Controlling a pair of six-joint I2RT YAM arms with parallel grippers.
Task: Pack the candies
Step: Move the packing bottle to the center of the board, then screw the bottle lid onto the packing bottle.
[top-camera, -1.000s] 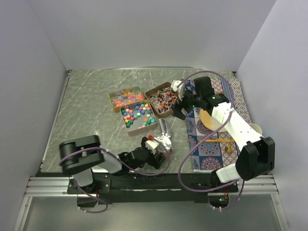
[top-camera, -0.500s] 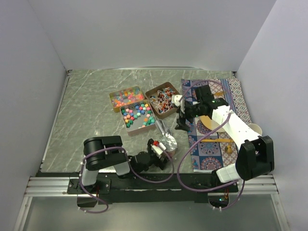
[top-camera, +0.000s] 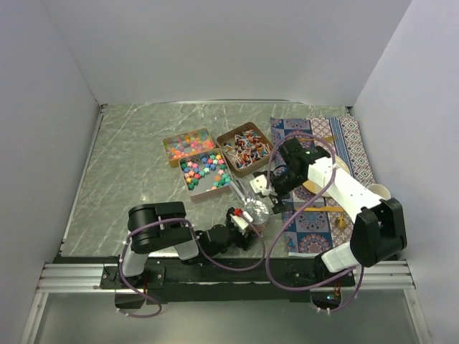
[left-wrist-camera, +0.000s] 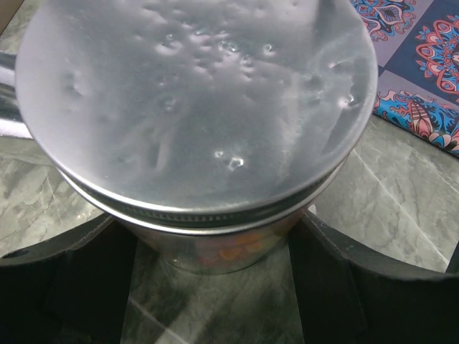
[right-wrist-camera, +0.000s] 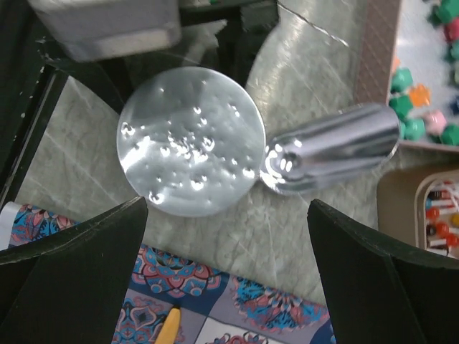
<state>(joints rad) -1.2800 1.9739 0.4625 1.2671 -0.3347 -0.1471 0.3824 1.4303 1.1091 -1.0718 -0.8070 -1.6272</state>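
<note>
Right gripper (right-wrist-camera: pixel 226 244) hangs wide open over the jar (right-wrist-camera: pixel 188 141); left gripper (left-wrist-camera: pixel 211 266) brackets it (clamped or not, unclear).

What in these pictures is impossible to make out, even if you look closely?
The jar contents: the lid covers them in both wrist views; only an orange hint shows through the glass.
The left gripper: the left wrist view leaves unclear whether its fingers touch the jar.
The tins: cut off by the right wrist view's edge.
</note>
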